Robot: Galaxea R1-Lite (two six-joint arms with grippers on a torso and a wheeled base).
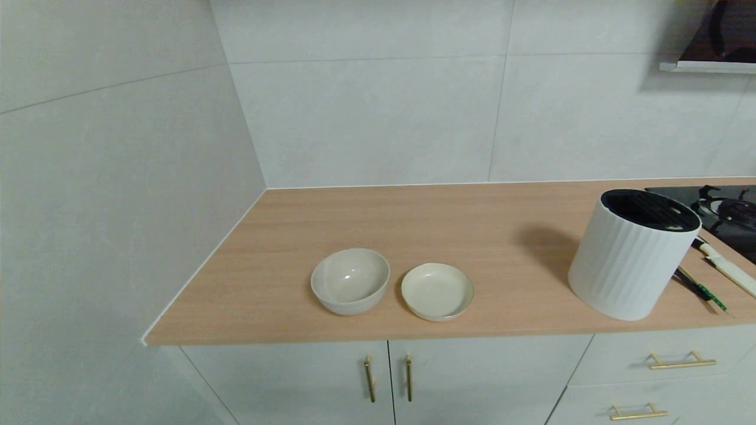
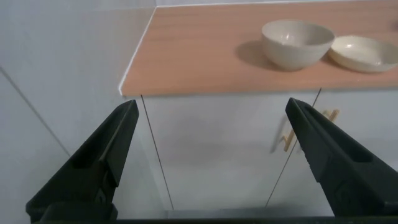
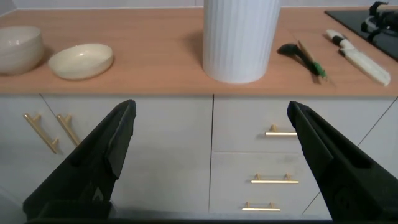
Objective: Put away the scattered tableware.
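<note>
1. Since beige ceramic deep bowl (image 1: pixel 350 280) sits at near edge of wooden counter (image 1: pixel 413 224), left of shallow cream dish (image 1: pixel 437 290), left arm's closer.
2. Spread, empty left gripper (image 2: pixel 211 106) is below counter level; bowl's up & right of it.
3. Also released: right gripper (image 3: pixel 211 107).

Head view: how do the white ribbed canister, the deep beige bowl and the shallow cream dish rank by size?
1. white ribbed cylindrical canister, clearly the largest.
2. deep beige ceramic bowl and shallow cream dish: nearly alike in width. The bowl is deeper, so it looks slightly bigger.
</note>
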